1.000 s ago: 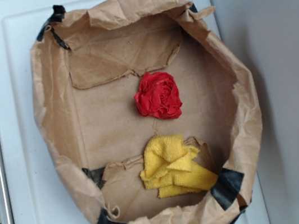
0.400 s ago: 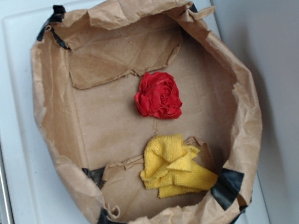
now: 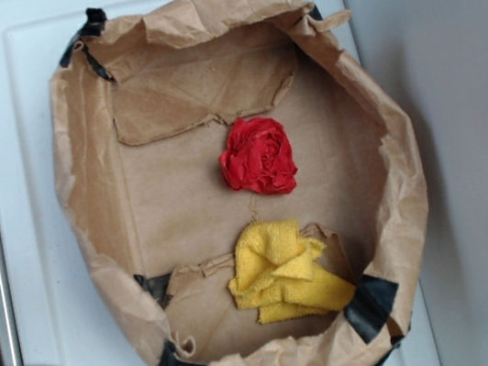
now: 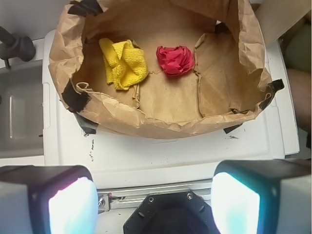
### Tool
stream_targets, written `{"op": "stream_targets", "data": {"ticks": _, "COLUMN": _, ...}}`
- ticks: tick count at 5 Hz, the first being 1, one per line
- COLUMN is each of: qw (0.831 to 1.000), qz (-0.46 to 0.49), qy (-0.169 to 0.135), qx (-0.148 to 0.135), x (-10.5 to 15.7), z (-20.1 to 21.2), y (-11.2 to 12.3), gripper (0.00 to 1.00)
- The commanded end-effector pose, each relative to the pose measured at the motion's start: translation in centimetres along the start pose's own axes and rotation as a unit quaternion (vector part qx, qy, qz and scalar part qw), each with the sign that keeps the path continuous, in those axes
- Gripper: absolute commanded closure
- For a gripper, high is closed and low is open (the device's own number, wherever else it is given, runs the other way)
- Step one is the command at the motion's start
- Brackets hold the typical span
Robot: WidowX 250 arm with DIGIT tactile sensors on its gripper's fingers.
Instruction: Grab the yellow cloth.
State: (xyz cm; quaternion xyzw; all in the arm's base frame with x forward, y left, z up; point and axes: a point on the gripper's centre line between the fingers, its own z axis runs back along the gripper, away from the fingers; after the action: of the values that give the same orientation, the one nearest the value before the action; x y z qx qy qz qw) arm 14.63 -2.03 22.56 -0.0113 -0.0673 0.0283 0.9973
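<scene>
Cloth to grab is the yellow cloth (image 3: 284, 271), lying crumpled on the floor of the paper bag (image 3: 84, 171), near the bag's 6 o'clock wall in the exterior view; in the wrist view it sits at about 11 o'clock (image 4: 123, 62). Red cloth (image 3: 258, 156) sits near the bag's centre, at 12 o'clock from the yellow one, close but with bare paper between them. Gripper (image 4: 155, 195) is outside the bag, above the metal rail beside the white tray (image 3: 44, 270), fingers (image 4: 51, 197) spread wide with nothing between them. Judgement: the reach has hardly begun. To do it well, clear the bag's raised rim first, then drop straight down over the thick folded middle of the yellow cloth, not the thin pointed corners, and close only once low in the folds. Keep to the side away from the red one so it doesn't get pinched too. The paper wall looks floppy; brushing it could shift the bag. Count: one yellow cloth, one red cloth, one bag, one tray, one gripper.
</scene>
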Motion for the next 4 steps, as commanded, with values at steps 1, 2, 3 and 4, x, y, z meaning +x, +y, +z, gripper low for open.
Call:
{"op": "stream_targets", "data": {"ticks": 1, "qw": 1.0, "qz": 0.011, "qy": -0.02, "qx": -0.001, "x": 0.6, "z": 1.0, "y": 0.3, "gripper": 0.0}}
{"op": "stream_targets", "data": {"ticks": 2, "qw": 1.0, "qz": 0.011, "qy": -0.02, "qx": -0.001, "x": 0.6, "z": 1.0, "y": 0.3, "gripper": 0.0}}
{"op": "stream_targets", "data": {"ticks": 3, "qw": 1.0, "qz": 0.011, "qy": -0.027, "qx": 0.007, "x": 2.1, "z": -0.9, "y": 1.0, "gripper": 0.0}}
{"op": "stream_targets", "data": {"ticks": 4, "qw": 0.999, "qz": 0.026, "qy": -0.021, "qx": 0.016, "x": 4.4, "z": -3.4, "y": 2.3, "gripper": 0.0}}
